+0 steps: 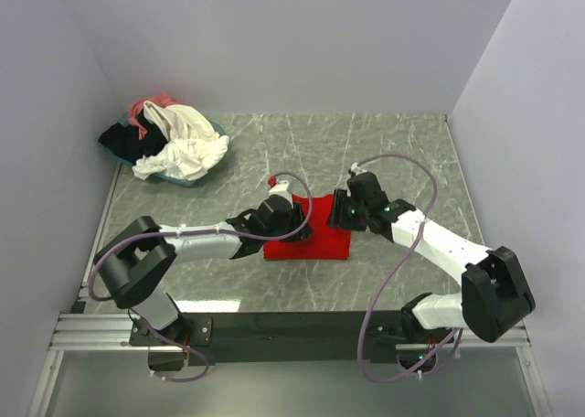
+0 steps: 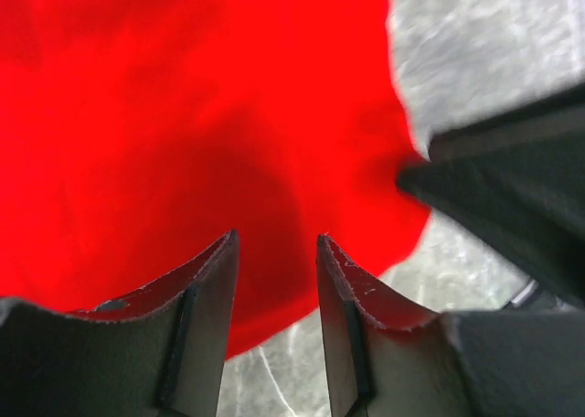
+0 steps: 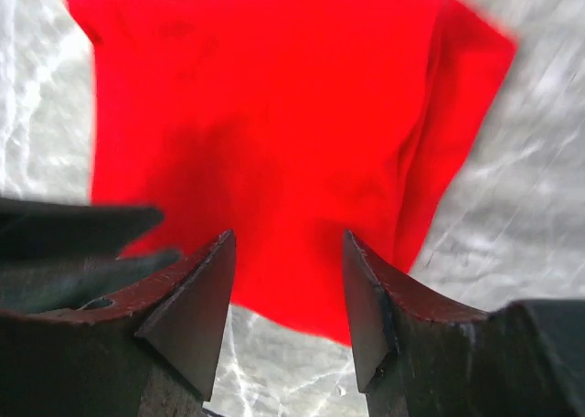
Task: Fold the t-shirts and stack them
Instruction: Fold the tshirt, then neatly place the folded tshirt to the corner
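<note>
A folded bright red t-shirt (image 1: 315,234) lies flat on the grey marbled table in the middle. My left gripper (image 1: 297,218) hovers over its left part, jaws open and empty, with red cloth (image 2: 183,124) below them. My right gripper (image 1: 336,214) hovers at the shirt's right edge, jaws open and empty, over the red shirt (image 3: 274,133). A cream-white t-shirt (image 1: 187,147), a black one (image 1: 119,141) and a pink one (image 1: 151,106) lie heaped at the back left.
The heap of shirts sits in a teal-rimmed tray (image 1: 196,181) at the back left corner. White walls close the table on left, back and right. The right arm's dark body (image 2: 512,188) shows at the right of the left wrist view.
</note>
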`<state>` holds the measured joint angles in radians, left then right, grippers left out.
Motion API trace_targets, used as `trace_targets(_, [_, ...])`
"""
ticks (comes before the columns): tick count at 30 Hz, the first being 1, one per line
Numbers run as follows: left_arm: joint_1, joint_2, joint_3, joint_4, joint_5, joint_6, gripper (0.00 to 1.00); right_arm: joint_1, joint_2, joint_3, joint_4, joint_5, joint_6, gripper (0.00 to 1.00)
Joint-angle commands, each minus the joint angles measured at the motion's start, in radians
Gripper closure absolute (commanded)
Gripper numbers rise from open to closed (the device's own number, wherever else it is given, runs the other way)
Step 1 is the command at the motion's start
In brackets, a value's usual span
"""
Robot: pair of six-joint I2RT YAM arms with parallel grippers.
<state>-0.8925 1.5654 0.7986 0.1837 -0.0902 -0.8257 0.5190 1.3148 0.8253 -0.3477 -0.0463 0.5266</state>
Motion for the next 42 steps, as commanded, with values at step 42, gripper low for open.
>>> trace_targets(42, [0.047,0.137,-0.059,0.025,-0.074,0.063,0.54,-0.194,-0.103,-0.314,0.193,-0.193,0.092,0.07])
